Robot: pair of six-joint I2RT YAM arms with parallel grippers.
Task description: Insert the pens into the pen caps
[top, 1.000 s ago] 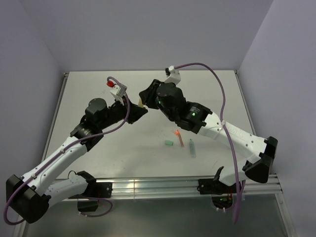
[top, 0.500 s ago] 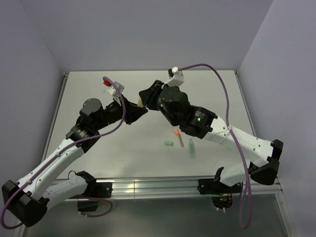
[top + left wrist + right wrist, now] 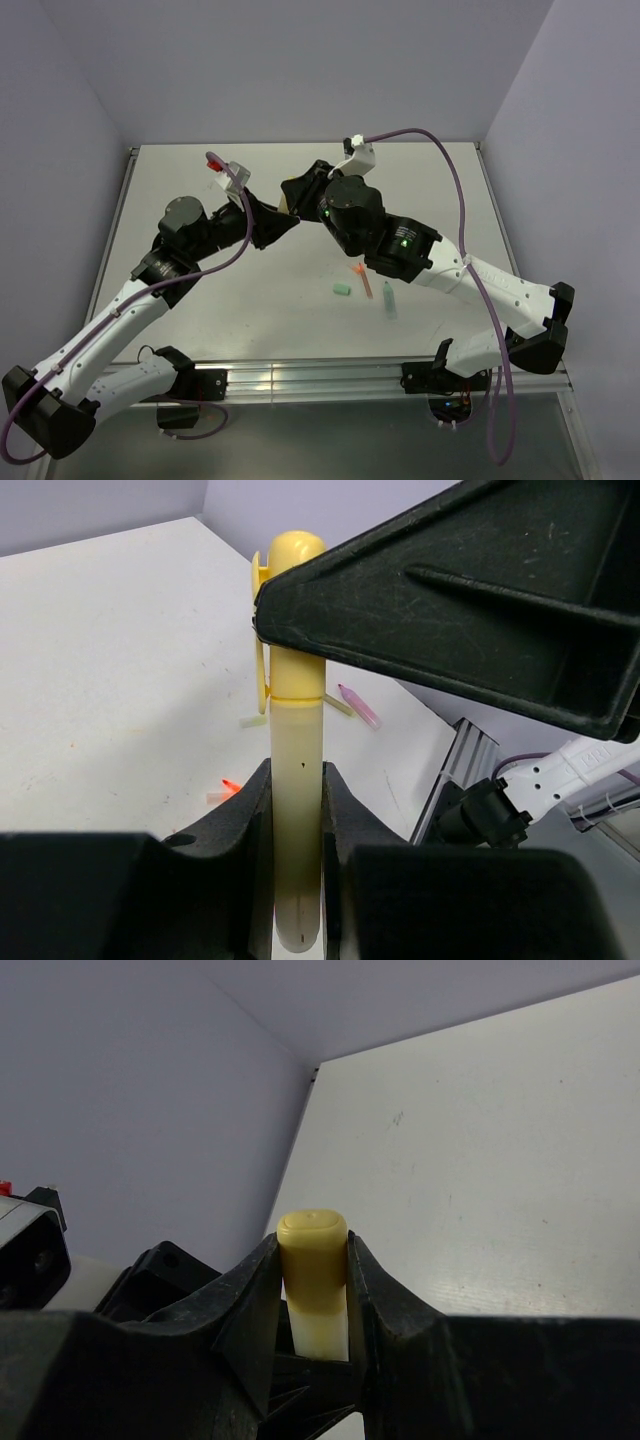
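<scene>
Smooth plastic pen (image 3: 297, 780) (table (image 3: 120, 660) matt).

Even, soft light; blurred foregrounds.

White table (image 3: 165, 175) w/ aluminium rail (image 3: 300, 375) at near edge, lavender walls (image 3: 300, 60) round it.

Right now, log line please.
left gripper shut on slim pale-yellow plastic pen | right gripper shut on stubby yellow plastic cap | cap on pen end
</scene>
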